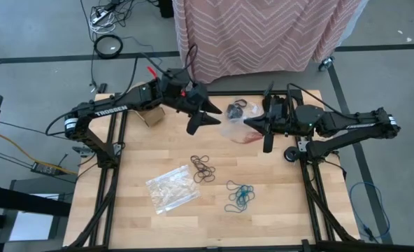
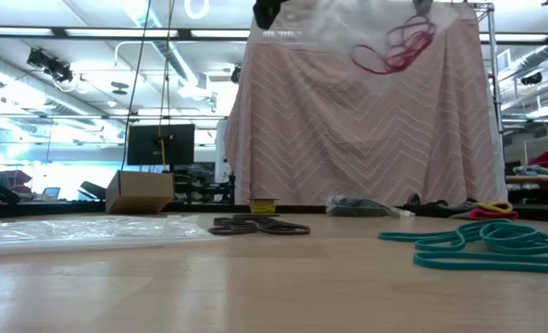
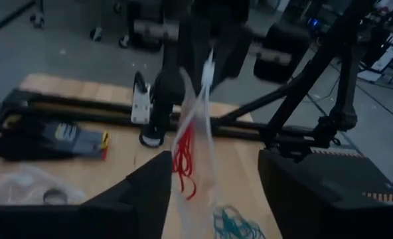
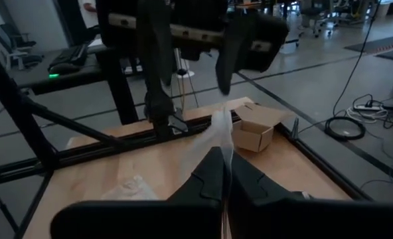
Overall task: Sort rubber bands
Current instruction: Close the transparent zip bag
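While the right gripper (image 1: 252,123) pinches the top edge of a clear plastic bag (image 1: 236,129) with its jaws clenched, the bag hangs in the air above the far middle of the table (image 1: 277,210). The bag's long axis runs up and down, its mouth at the pinched top and its loose end pointing at the table. Red rubber bands (image 2: 399,44) sit inside it, tangled into a loose bunch that trails downward along the same line; the left wrist view shows them as a red streak (image 3: 183,166) in the middle of the bag.

The left gripper (image 1: 205,112) is just beside the bag on the other side, its jaws released and spread wide, one finger on each side of the hanging plastic without gripping it.

On the table lie the other bands. A clear plastic bag with something dark in it lies at the far edge, close behind the raised bag. Brown rubber bands (image 1: 202,169) lie in a loose heap near the table's middle. Teal rubber bands (image 1: 240,195) are scattered nearer the front, to the right of the brown ones, their loops lying flat and pointing no single way. Another clear bag (image 1: 172,187) lies flat left of the brown heap, its long axis slanting across the table. A small cardboard box (image 1: 151,115) stands at the far left edge.
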Robot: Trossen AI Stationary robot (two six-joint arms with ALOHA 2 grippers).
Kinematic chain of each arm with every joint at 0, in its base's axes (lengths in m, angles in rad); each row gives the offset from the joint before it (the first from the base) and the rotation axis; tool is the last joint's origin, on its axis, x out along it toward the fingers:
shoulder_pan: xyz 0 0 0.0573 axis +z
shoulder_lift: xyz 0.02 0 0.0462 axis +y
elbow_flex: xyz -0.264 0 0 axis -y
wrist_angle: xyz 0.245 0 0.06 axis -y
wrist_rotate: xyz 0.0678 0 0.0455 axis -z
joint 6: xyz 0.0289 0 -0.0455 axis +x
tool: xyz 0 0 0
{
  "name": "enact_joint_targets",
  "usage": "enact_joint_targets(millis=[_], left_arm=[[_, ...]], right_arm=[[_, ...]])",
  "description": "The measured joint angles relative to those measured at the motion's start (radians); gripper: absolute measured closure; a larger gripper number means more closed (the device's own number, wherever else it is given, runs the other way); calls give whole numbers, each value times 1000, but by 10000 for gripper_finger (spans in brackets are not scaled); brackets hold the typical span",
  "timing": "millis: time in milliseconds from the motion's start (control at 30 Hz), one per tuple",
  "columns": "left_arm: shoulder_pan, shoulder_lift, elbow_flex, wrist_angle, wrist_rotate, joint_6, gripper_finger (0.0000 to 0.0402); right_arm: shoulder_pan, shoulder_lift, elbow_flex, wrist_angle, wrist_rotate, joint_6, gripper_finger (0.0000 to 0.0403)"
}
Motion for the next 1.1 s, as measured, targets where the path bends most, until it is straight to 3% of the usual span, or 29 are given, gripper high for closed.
enact_joint_targets(millis=[500, 800, 1100], left_arm=[[-67, 81, 0, 164, -49, -25, 189], [-68, 104, 0, 172, -113, 21, 192], [-74, 128, 0, 187, -94, 27, 194]], right_arm=[[-33, 47, 0, 17, -74, 27, 403], [-39, 74, 0, 32, -115, 37, 403], [-52, 97, 0, 52, -129, 45, 403]])
